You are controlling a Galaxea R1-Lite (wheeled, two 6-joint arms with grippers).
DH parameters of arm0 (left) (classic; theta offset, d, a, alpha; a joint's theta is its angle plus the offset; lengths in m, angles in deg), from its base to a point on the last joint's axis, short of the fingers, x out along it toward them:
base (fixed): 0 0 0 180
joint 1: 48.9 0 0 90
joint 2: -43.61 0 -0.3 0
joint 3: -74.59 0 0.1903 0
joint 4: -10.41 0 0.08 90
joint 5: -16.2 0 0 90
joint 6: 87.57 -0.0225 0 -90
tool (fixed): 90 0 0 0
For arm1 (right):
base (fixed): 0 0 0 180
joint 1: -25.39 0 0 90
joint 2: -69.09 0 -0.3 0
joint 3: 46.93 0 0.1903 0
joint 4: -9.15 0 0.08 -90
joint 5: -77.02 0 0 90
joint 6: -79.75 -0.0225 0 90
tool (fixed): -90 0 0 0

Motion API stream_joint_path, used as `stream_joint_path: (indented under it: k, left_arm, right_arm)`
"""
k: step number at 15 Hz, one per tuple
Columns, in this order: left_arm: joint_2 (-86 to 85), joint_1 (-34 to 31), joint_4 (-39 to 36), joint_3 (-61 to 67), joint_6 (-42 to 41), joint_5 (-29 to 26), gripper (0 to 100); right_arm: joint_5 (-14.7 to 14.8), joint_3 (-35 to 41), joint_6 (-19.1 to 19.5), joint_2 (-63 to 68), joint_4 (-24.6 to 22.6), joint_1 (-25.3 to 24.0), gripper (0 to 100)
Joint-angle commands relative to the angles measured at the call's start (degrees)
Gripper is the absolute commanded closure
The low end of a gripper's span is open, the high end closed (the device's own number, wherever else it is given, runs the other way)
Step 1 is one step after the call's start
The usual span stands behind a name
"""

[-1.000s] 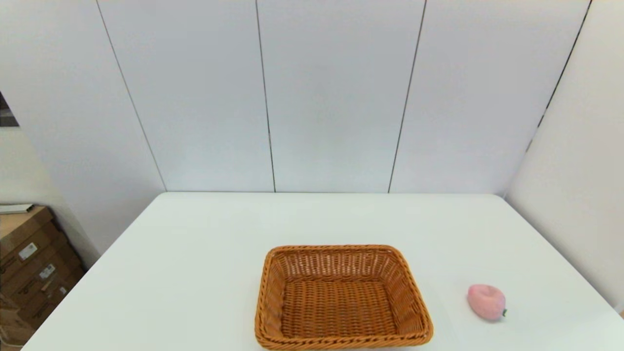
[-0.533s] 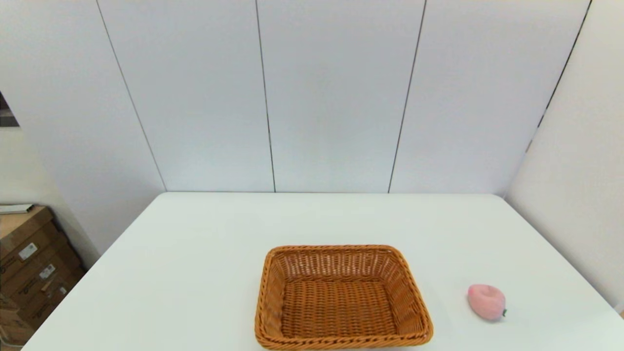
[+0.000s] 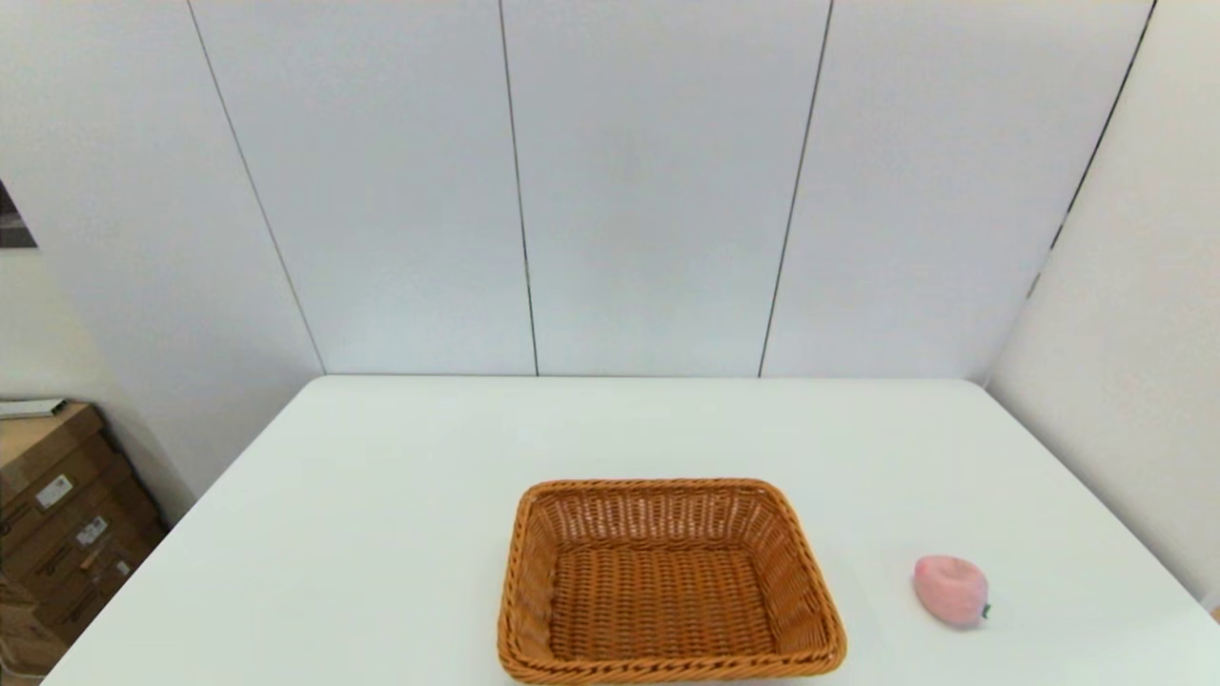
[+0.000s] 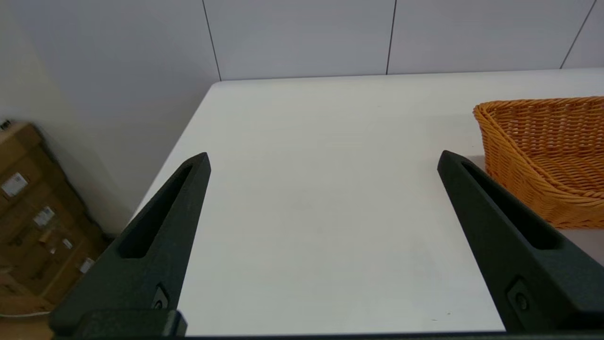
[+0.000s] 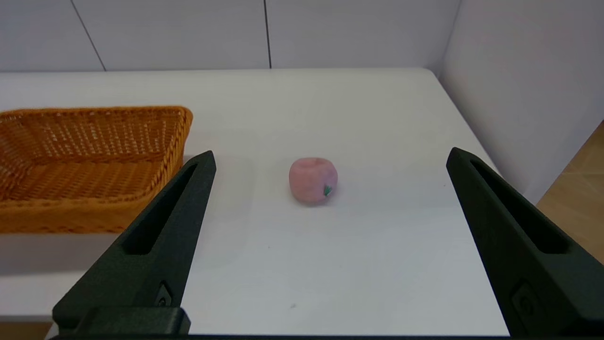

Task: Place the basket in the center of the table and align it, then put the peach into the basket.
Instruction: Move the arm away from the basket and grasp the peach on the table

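The basket [image 3: 671,583] is sitting on the table [image 3: 381,534], near the robot's edge and roughly midway between left and right, with its long sides running left to right and nothing inside it; the peach [image 3: 950,590] is lying on the bare tabletop to the right of the basket, apart from it, its tiny green leaf mark facing the near right. The left gripper [image 4: 323,158] is hovering over the near left part of the table with its fingers spread wide and gripping nothing, the basket lying off to its right; the right gripper [image 5: 330,156] is hovering at the near right, its fingers likewise spread wide and empty, with the peach lying on the table beyond them and the basket to its left. Cardboard boxes [image 3: 57,514] are standing on the floor off the table's left side.
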Motion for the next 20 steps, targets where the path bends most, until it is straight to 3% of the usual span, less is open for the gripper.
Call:
stream_joint_path:
  k: [1,6,9,13,18,20]
  left_arm:
    - [-0.15,0.00,-0.07,0.10,0.73,0.09,0]
    - [-0.15,0.00,0.11,0.10,0.29,0.09,0]
    - [-0.15,0.00,0.02,0.10,0.29,0.09,0]
    - [-0.15,0.00,0.11,0.10,0.37,0.09,0]
    - [-0.15,0.00,0.11,0.10,0.20,0.09,0]
    - [-0.06,0.00,0.11,0.10,0.20,0.09,0]
  right_arm:
    - [0.04,-12.13,0.09,35.49,0.24,-0.02,0]
    - [1.10,-17.49,0.61,73.29,0.15,-0.72,0]
    - [8.31,-19.43,0.79,90.78,-2.13,-2.65,0]
    - [8.83,-19.60,0.88,102.99,-15.84,-3.36,0]
    - [6.81,-19.43,0.70,107.39,-24.37,-4.24,0]
    - [6.72,-19.52,0.53,107.74,-24.98,-4.41,0]
